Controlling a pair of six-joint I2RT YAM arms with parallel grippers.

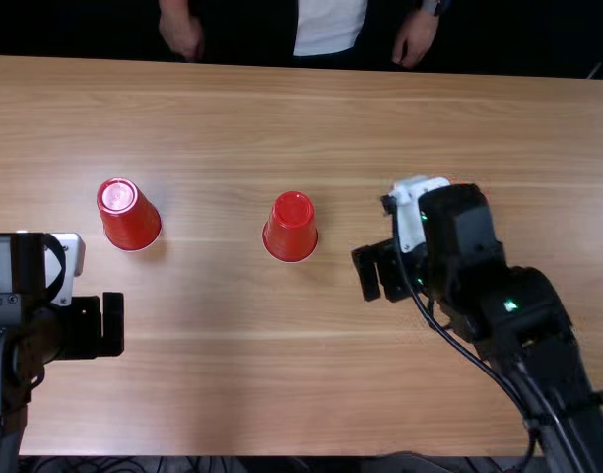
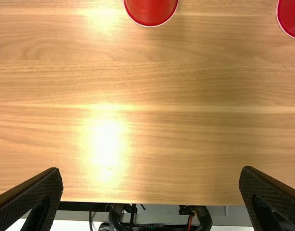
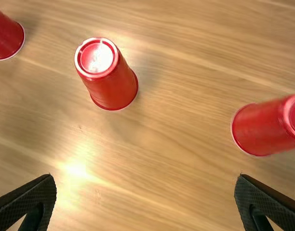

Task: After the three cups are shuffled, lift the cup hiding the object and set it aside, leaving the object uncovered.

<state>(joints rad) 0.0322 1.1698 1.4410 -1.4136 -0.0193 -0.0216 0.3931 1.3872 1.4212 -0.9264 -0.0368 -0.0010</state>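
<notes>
Standing inverted: L cup (image 1: 129, 217) | mid cup (image 1: 291, 232) | 3rd cup (image 3: 263, 127) | contents hidden

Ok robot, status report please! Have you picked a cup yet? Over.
Left gripper open, right gripper open, both empty. Left cup, middle cup, third cup all upside down, none lifted. Bare table between grippers and cups.

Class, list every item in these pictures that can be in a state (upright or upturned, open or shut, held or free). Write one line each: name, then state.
left cup: upside down, rim on the table, free
middle cup: upside down, rim on the table, free
third cup: upside down on the table, free
left gripper: open, holding nothing
right gripper: open, holding nothing
</notes>
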